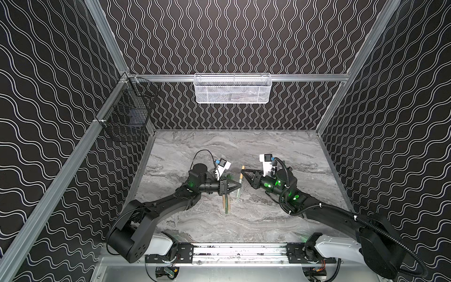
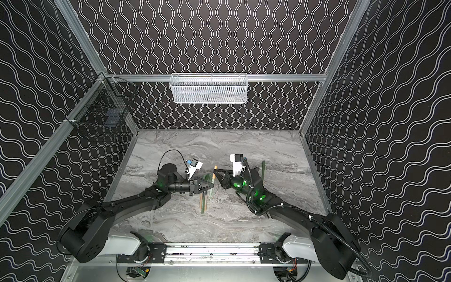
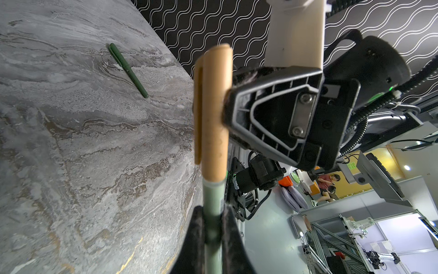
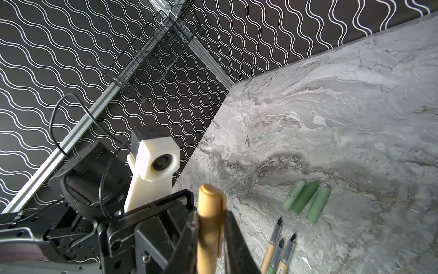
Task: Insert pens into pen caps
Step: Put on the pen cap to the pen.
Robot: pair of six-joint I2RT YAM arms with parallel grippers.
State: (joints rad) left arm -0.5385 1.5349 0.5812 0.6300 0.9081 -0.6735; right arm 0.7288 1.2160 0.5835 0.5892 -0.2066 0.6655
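Observation:
My left gripper is shut on a pale green pen held above the marble table. My right gripper is shut on a tan-orange pen cap. The cap sits over the upper end of that pen, in line with it. Three uncapped pens lie side by side on the table below my left gripper. Three green caps lie together just beyond their tips. A capped dark green pen lies behind my right arm.
A white mesh basket hangs on the back wall. A black wire basket hangs in the back left corner. The marble table is walled on three sides, with a metal rail along its front.

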